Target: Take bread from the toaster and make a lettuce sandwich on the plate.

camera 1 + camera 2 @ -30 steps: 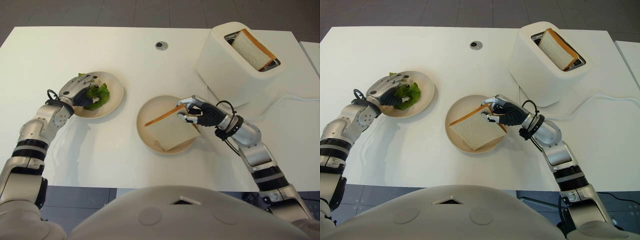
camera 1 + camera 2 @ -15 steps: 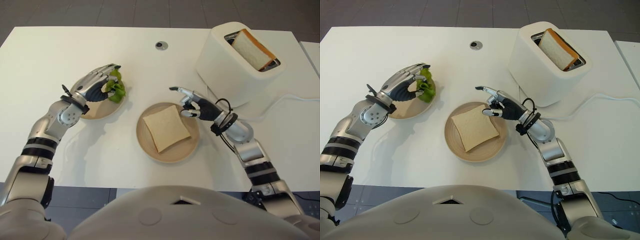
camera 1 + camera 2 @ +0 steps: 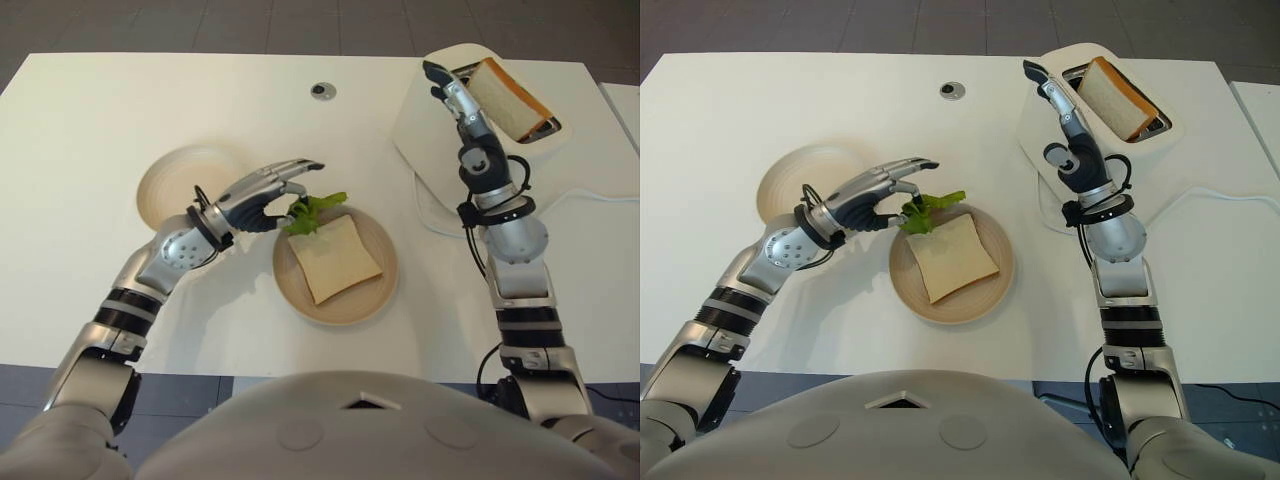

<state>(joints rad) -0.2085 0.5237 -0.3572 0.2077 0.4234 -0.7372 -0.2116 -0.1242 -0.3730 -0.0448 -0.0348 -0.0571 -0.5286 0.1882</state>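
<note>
Lettuce (image 3: 314, 211) hangs pinched in the left hand (image 3: 255, 197) over the upper-left rim of the centre plate (image 3: 380, 290); the right hand (image 3: 466, 118), outstretched and empty, is at the toaster (image 3: 422, 132), upper right.

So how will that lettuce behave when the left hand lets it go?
Probably floppy: the lettuce hangs crumpled from the left hand. Likely very light, so it may cling to the hand or slide off the bread slice.

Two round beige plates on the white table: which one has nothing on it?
The round beige plate at the robot's left, bare. The middle plate carries a square white bread slice; the left hand holds green lettuce at its rim.
</note>
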